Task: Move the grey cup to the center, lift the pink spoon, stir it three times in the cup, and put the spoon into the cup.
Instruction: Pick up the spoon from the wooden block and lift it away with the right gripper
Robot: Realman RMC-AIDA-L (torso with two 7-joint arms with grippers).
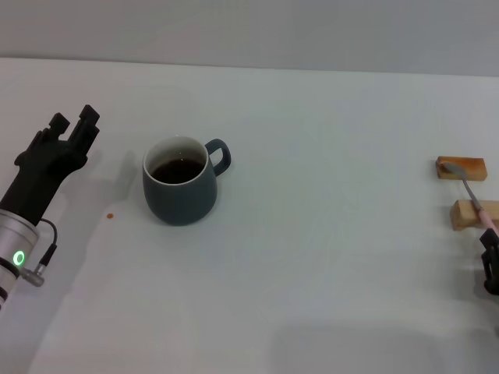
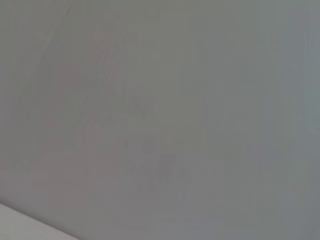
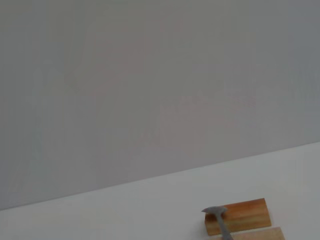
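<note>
Overhead: white table (image 1: 312, 257), grey wall (image 1: 249, 27) behind; left end effector (image 1: 72, 128) released, right end effector (image 1: 491, 261) state unclear.

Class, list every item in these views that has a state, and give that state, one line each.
grey cup: upright on the table, holding dark liquid, left of centre.
pink spoon: lying across two wooden blocks, its handle end at the right claw.
left claw: open, beside the cup, holding nothing.
right claw: at the table's right edge, at the end of the spoon handle; state unclear.

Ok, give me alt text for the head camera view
A grey cup of dark liquid stands left of centre on a white table. The left gripper hovers beside it; at far right, the pink spoon lies across two wooden blocks, its handle end at the right gripper.
</note>
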